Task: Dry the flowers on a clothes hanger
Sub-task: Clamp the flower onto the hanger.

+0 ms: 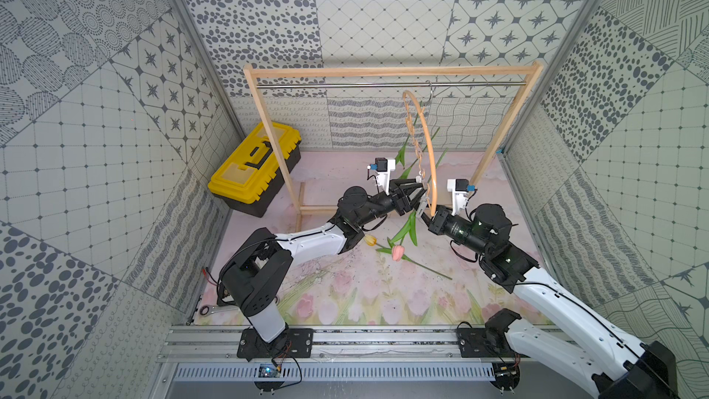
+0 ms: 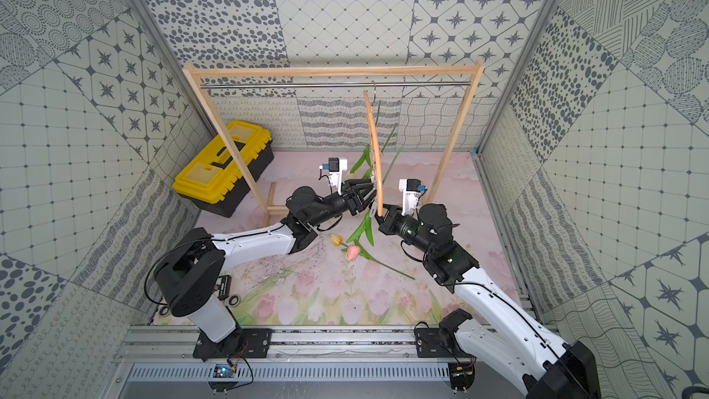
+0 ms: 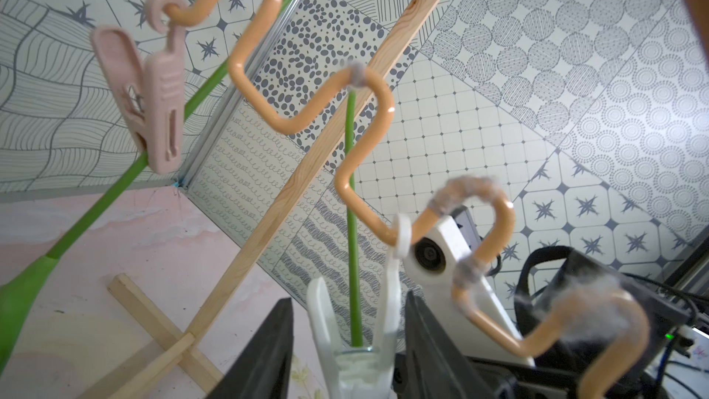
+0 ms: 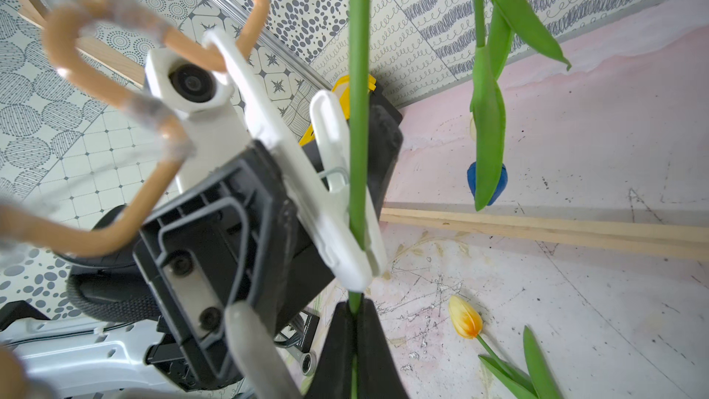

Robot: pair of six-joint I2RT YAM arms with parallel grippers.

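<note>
The clothes hanger (image 1: 429, 140) hangs by its hook from a steel rail, turned edge-on in both top views. Its wavy bar (image 3: 383, 109) carries a pink clothespin (image 3: 153, 101) and a white clothespin (image 3: 326, 324). The white clothespin (image 4: 337, 232) is clamped on a green stem. My left gripper (image 1: 422, 195) is open, its jaws on either side of that clothespin with gaps. My right gripper (image 4: 355, 303) is shut on the same stem just below the clip; the pink flower (image 1: 397, 253) hangs head down from it. A blue flower (image 4: 498, 182) hangs further back. A yellow flower (image 1: 370, 239) lies on the floor.
The large wooden frame (image 1: 383, 71) with the steel rail stands across the back, and its foot (image 1: 307, 209) runs along the floor beside my left arm. A yellow toolbox (image 1: 253, 170) sits at the back left. A wrench (image 1: 209, 308) lies at the front left.
</note>
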